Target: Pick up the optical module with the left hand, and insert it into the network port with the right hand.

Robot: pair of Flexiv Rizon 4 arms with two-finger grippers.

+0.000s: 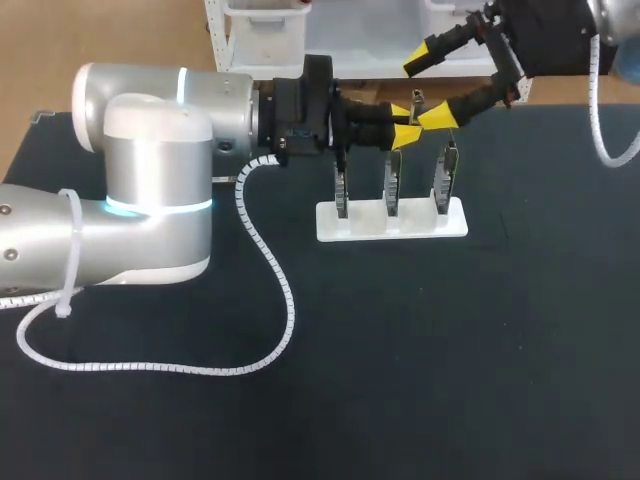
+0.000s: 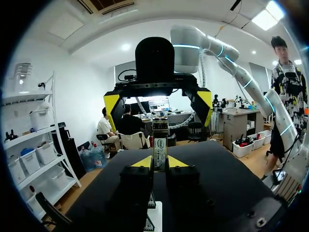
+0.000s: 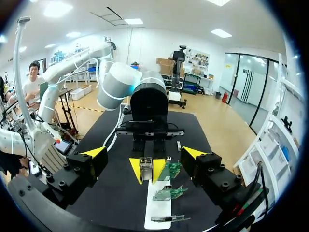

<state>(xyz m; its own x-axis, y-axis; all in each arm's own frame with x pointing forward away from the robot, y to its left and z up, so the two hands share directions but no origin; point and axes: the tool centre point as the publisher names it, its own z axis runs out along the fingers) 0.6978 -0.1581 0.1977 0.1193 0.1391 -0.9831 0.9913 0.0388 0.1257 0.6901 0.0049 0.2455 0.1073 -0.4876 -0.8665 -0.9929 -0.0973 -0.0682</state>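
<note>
The first part of the job looks done: the left gripper is squeezed tight on the optical module, one yellow tip pressing on each side, and it holds it up in the air above the dark table. The module is over the white stand, not lying on anything. The right gripper is close by, facing the left one, but its two fingers are spread wide and hold nothing. One of its yellow tips is very near the left gripper's tips in the head view; I cannot tell if they touch. So I think the swap from one gripper to the other is not yet done, and that is the step in hand. After that, the right gripper has to take the module and push it into a network port. Three small green boards stand in a row on the white stand, and I guess the port is on one of them, though I cannot make it out. None of them looks like it has a module in it. The module itself is a thin little metal bar, silver-grey. In the left wrist view it stands straight up between the fingers, with a pale label on its side and a darker bit at the top end. In the right wrist view it shows a small boxy silver end — shiny and square.
</note>
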